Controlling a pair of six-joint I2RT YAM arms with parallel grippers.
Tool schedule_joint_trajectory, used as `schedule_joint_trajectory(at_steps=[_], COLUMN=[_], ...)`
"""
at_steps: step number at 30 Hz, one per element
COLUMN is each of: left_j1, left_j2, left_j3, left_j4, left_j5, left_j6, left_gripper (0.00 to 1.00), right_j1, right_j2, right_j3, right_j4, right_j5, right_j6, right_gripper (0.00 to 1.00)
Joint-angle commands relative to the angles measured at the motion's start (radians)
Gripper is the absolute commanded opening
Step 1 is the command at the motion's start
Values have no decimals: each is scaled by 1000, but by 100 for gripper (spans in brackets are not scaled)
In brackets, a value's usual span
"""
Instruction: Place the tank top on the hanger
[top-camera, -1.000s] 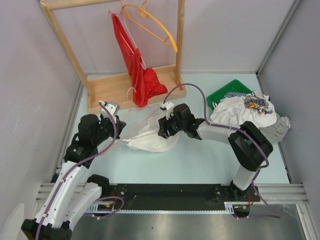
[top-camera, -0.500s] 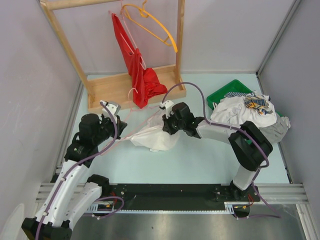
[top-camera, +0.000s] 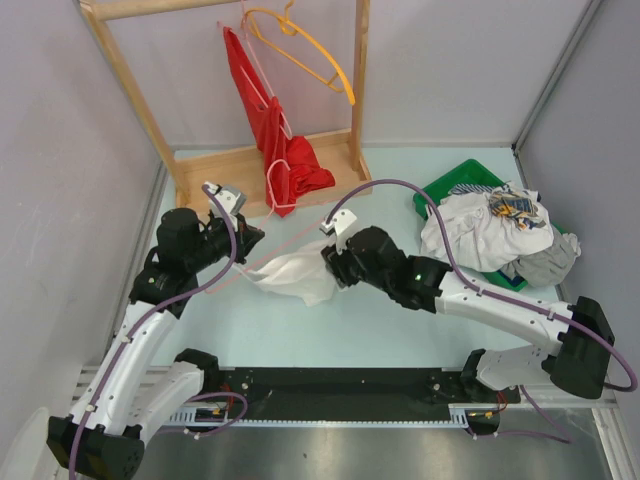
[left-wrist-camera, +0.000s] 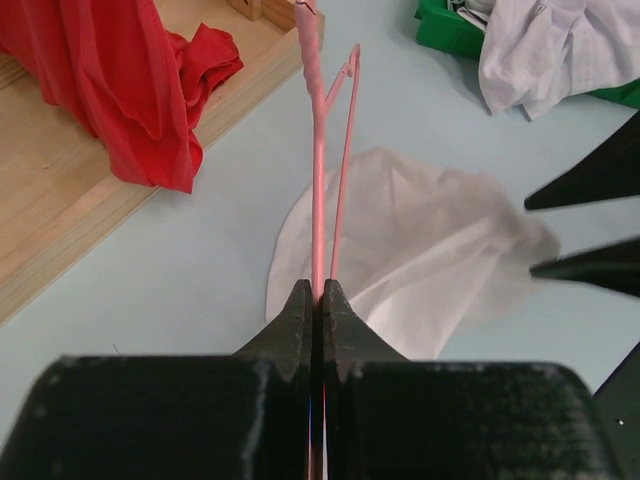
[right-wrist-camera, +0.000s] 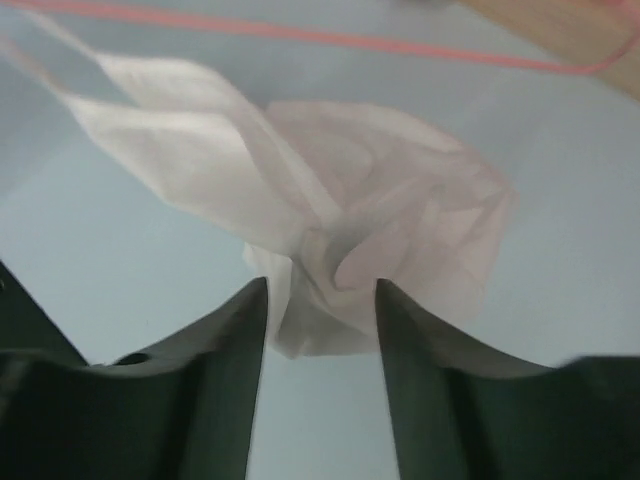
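The tank top (top-camera: 293, 275) hangs above the pale table, small, white and faintly pink. My left gripper (top-camera: 248, 236) is shut on the thin pink hanger (top-camera: 300, 237), which reaches from it over the cloth toward the rack. In the left wrist view the jaws (left-wrist-camera: 318, 288) pinch the hanger wire (left-wrist-camera: 318, 200), with the tank top (left-wrist-camera: 430, 240) beyond it. My right gripper (top-camera: 328, 265) sits at the cloth's right edge. Its jaws (right-wrist-camera: 320, 290) stand open, a fold of the tank top (right-wrist-camera: 380, 180) hanging between the tips, and the hanger (right-wrist-camera: 350, 42) crosses above.
A wooden rack (top-camera: 215, 185) stands at the back with a red garment (top-camera: 290, 165) and an orange hanger (top-camera: 310, 50) on it. A green bin (top-camera: 450, 185) under a heap of white-grey clothes (top-camera: 490, 225) sits at the right. Walls close in both sides.
The right arm has swung its elbow down and to the right, toward the near edge. The tank top has shifted left. The left gripper has pushed toward the rack with the hanger.
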Motion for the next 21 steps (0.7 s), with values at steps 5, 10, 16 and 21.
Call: schedule_joint_trajectory(at_steps=[5,10,16,21], left_j1=[6,6,6,6], left_j2=[-59,-67,-62,-62], left_j3=[-53,-65,-73,-75], left_j4=[42,40,37,36], left_j5=[42,34,34,25], left_j6=[-12,-12,-13,-13], left_gripper=[0,0,0,0], right_j1=[48,-62,-139,-183], right_j2=[0,-32,115,177], right_j3=[-161,-188,-186,-188], right_j4=[-51,60,178,170], right_j5=[-119,-197,-269,-283], right_j6=[262,311,350,393], right_gripper=[68,67,56,47])
